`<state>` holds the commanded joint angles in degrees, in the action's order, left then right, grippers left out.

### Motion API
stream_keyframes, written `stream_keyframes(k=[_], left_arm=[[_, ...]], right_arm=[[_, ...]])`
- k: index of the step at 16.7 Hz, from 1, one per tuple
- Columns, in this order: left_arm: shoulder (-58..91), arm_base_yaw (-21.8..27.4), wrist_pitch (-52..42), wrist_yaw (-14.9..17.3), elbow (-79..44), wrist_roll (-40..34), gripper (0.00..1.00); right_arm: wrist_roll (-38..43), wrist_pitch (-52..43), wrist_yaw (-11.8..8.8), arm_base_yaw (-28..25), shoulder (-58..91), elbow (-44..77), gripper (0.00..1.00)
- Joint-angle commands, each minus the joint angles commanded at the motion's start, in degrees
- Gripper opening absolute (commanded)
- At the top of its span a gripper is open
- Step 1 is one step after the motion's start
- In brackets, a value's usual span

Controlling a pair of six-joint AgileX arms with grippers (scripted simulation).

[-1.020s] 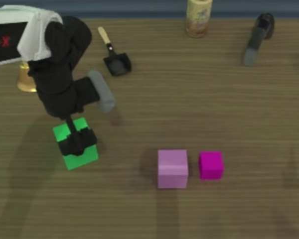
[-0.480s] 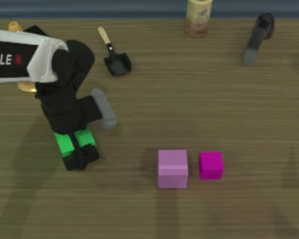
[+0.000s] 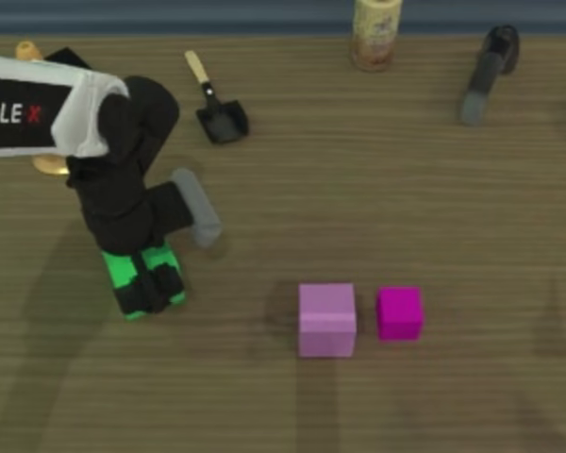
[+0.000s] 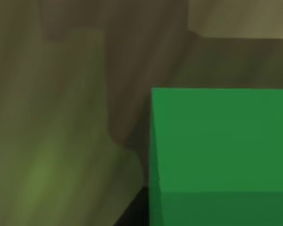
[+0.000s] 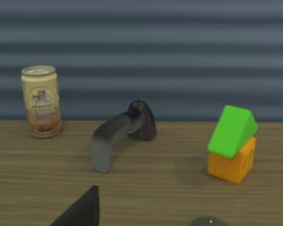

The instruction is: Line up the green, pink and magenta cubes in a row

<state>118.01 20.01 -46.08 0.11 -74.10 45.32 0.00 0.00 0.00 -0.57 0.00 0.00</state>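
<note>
The green cube (image 3: 123,274) rests on the table at the left, and it fills much of the left wrist view as a green cube (image 4: 221,150). My left gripper (image 3: 149,288) is down over it, shut on it, with a dark finger (image 4: 132,214) against its side. To the right, the pink cube (image 3: 326,319) and the smaller magenta cube (image 3: 399,312) sit side by side with a narrow gap between them. My right gripper (image 5: 125,223) is outside the top view, parked and open; one dark fingertip (image 5: 87,212) shows.
Along the back edge stand a tan can (image 3: 375,33), a small black shovel (image 3: 217,109) and a dark grey curved tool (image 3: 489,66). A gold bell (image 3: 47,162) is half hidden behind my left arm. An orange block with a green roof (image 5: 231,146) shows in the right wrist view.
My left gripper dropped from above the green cube down around it, then its fingers closed on it. The cube and the other two cubes stayed where they were.
</note>
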Motion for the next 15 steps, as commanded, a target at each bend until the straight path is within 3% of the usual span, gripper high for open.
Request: stream_keyframes(k=[5, 15], left_arm=[[0.00, 0.00, 0.00, 0.00, 0.00, 0.00, 0.02], [-0.76, 0.00, -0.69, 0.27, -0.23, -0.17, 0.00]], right_arm=[[0.00, 0.00, 0.00, 0.00, 0.00, 0.00, 1.00], [0.00, 0.00, 0.00, 0.00, 0.00, 0.00, 1.00]])
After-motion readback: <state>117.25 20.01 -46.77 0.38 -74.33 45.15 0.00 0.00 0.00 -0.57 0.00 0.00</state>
